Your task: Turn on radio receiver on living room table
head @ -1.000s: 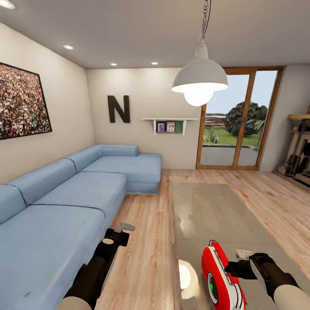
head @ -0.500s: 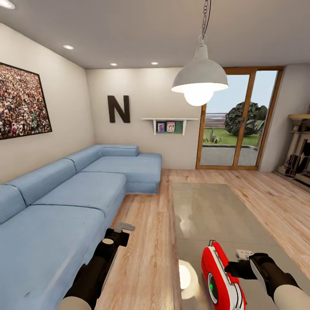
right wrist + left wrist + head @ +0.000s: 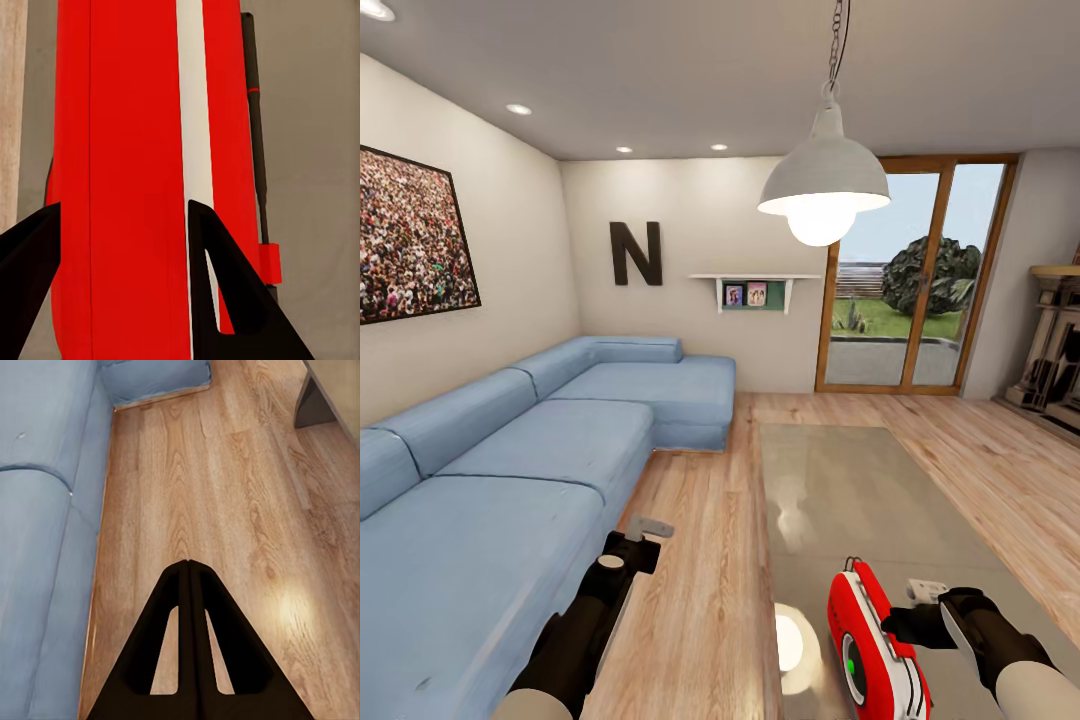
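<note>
Radio receiver (image 3: 872, 645) stood at the near end of the coffee table (image 3: 860, 480), close to the table's left edge, upright. The tabletop was glossy grey-beige and mirrored the lit pendant lamp (image 3: 823, 185) as a bright patch just left of the radio. Table ran lengthwise away from the robot over a light wood floor (image 3: 705, 560).

Room: long blue sectional sofa (image 3: 510, 470) along the left wall, with a crowd picture (image 3: 410, 235) above it. Black letter "N" (image 3: 635, 253) on the far beige wall, beside a small white shelf (image 3: 753, 290) with framed photos. Wood-framed glass doors (image 3: 915, 280) at the far right opened on greenery.

Radio looked glossy red with white trim and rounded corners; a round dial with a green centre on the face turned toward the robot, a thin dark handle on top. In the right wrist view its body (image 3: 131, 180) was a broad red surface with one white stripe and a slim dark rod alongside.

Right gripper (image 3: 920, 615) was at the radio's right side, fingers spread wide with the red body between them; contact could not be told. Left gripper (image 3: 187, 577) hung over bare floor between sofa and table, fingers pressed together, holding nothing.
</note>
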Robot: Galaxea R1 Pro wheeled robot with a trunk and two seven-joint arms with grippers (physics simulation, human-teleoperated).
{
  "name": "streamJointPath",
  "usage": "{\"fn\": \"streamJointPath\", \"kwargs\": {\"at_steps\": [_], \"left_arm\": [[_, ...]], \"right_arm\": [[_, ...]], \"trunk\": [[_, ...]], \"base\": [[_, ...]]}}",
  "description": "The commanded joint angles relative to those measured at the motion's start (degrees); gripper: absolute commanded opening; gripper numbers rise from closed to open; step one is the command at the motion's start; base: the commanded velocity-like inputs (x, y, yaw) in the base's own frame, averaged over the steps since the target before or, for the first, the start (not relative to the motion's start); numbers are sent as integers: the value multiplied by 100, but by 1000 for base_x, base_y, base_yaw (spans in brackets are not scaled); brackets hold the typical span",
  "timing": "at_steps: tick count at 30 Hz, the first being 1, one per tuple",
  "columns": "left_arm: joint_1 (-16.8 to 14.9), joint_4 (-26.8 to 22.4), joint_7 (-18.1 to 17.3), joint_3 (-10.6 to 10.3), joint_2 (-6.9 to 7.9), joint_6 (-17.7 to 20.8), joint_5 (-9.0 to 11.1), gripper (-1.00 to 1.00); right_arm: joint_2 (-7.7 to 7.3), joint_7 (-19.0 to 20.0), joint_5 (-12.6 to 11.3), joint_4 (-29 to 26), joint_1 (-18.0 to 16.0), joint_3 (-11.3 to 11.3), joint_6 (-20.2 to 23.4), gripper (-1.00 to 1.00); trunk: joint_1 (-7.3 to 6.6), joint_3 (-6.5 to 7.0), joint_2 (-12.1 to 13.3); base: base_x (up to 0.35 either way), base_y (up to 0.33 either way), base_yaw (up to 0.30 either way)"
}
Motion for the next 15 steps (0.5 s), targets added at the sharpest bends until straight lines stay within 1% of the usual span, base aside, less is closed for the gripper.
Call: {"fn": "streamJointPath", "kwargs": {"at_steps": [1, 2, 15], "left_arm": [[0, 2, 0, 0, 0, 0, 0, -100], [0, 3, 0, 0, 0, 0, 0, -100], [0, 3, 0, 0, 0, 0, 0, -100]], "right_arm": [[0, 2, -23, -2, -2, -3, -1, -100], [0, 3, -21, -1, -2, -3, -3, -100], [0, 4, -26, 5, -2, -2, 3, -100]], "trunk": [[22, -18, -40], [44, -36, -80], [44, -36, -80]], "base": [[0, 0, 0], [0, 0, 0], [0, 0, 0]]}}
